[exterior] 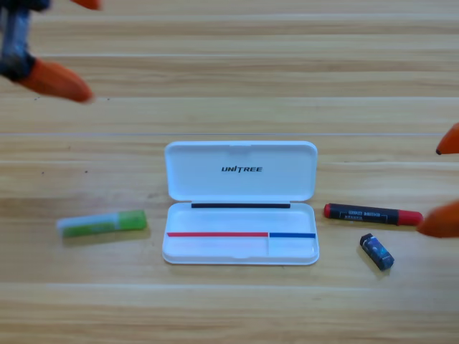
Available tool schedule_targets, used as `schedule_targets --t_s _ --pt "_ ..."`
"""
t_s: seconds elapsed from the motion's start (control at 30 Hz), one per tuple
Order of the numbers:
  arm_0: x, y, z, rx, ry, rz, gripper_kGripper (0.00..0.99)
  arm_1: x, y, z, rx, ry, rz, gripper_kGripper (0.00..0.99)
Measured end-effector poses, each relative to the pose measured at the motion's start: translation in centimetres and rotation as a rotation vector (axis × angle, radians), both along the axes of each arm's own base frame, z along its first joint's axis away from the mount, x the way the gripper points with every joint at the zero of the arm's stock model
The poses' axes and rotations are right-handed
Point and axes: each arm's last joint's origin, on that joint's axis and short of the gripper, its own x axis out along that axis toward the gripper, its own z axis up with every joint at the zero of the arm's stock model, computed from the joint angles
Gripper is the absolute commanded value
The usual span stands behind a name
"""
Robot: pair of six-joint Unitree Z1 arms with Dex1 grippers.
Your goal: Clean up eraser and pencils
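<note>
High view, and the eraser (376, 251) sits on the table's right side: a small dark navy block with light blue marks, lying at a slant, much shorter than either stick. Just above it, not touching, lies the black pencil (372, 214), thick like a marker, black barrel with small print, red at both ends, stretched left to right with its left end just beside the case (241, 202). The case is white, lid thrown open and lying flat behind the tray, sitting in the middle of the table (229, 86). Nothing from the task is inside it yet. Across on the far side, well apart from the other two, the green pencil (102, 223) lies near the case's left edge: light green body, paler whitish left end, tilted slightly.

Now the arms. The right gripper (445, 183) shows only as two orange jaw tips at the right edge, spread apart and holding nothing; the lower tip is at the black pencil's red right end, and I cannot tell whether it touches. The left gripper (57, 39) is up in the top left corner, mostly cut off, jaws parted and empty, far from the green pencil.
</note>
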Motion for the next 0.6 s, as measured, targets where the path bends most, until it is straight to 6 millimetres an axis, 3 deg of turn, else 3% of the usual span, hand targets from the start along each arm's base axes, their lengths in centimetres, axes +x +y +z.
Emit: schedule_targets --t_s 0.1,0.23,0.3,0.43,0.6 --pt "4.1 0.7 -1.3 0.081 0.05 0.059 0.936 1.8 1.2 -1.9 -0.102 0.034 -0.079 0.977" --pt "9.3 1.3 -5.1 0.181 0.165 0.098 0.95 4.5 3.3 -4.7 -0.199 0.093 -0.124 0.951" --pt "10.9 1.5 -6.8 0.218 0.205 0.097 0.95 5.6 4.2 -6.5 -0.249 0.135 -0.138 0.946" --pt "12.6 1.5 -9.6 0.266 0.277 0.092 0.948 7.0 5.5 -9.9 -0.338 0.207 -0.145 0.922" --pt "13.4 1.2 -12.6 0.3 0.365 0.082 0.946 8.7 7.3 -12.7 -0.398 0.254 -0.145 0.92"
